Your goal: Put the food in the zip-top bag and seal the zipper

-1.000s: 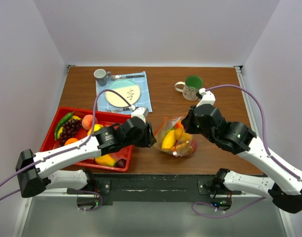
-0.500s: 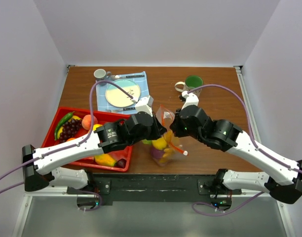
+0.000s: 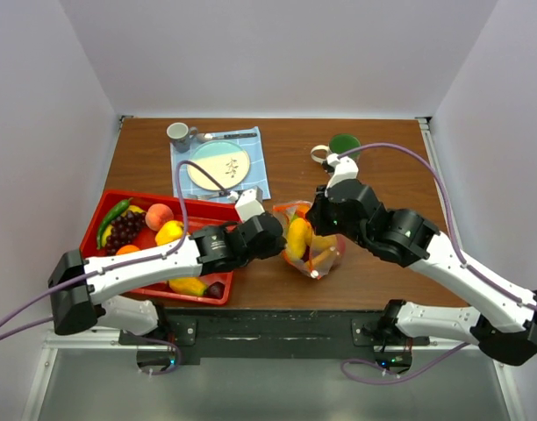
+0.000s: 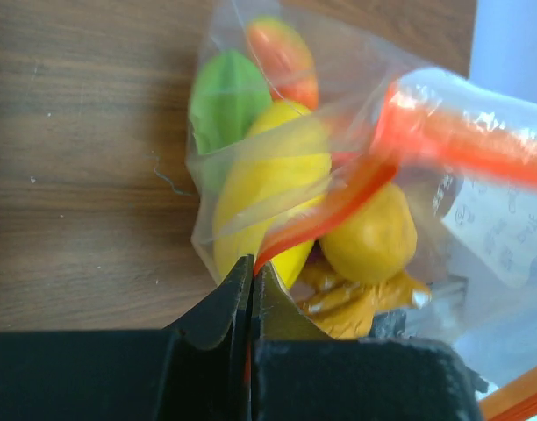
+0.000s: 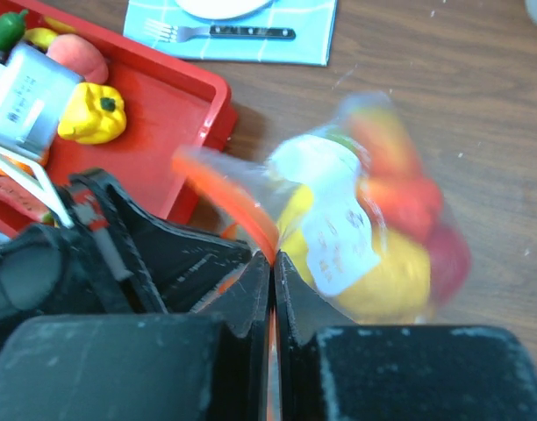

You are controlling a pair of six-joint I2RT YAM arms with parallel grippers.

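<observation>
Close by to the left of the left hand (image 3: 277, 242), a red tray (image 3: 191, 209) sits on the desk (image 3: 290, 162). It holds loose food: a green chilli (image 3: 113, 217), dark grapes (image 3: 126, 231), a peach (image 3: 160, 215), a yellow pepper (image 3: 169, 232), an orange (image 3: 126, 251) and a mango (image 3: 188, 285) at the near rim. Beyond the left hand, toward the back wall, a blue cloth (image 3: 254, 186) carries a plate (image 3: 218, 167) and a fork (image 3: 229, 136), with a small grey cup (image 3: 177, 132) at its corner.

The left hand's two fingers (image 4: 218, 309) are pressed together. The orange zipper (image 4: 334, 202) runs straight into the seam between them, so the hand is clamped on that strip. Just past its tips, the zip-top bag (image 4: 207, 189) bulges with a long yellow fruit (image 4: 268, 184), a green piece (image 4: 226, 101), an orange-red piece (image 4: 286, 53) and a round yellow one (image 4: 369, 232).

The bag is held between the two hands, touching both. Whether its bottom rests on the desk, I cannot tell.

The right hand (image 3: 314, 221) is likewise closed tight on the zipper. In its wrist view the strip curves away to the left of the tips, blurred, and the bag's body with a white label (image 5: 339, 232) lies ahead and to the right. A green mug (image 3: 343, 146) stands well behind this hand.
</observation>
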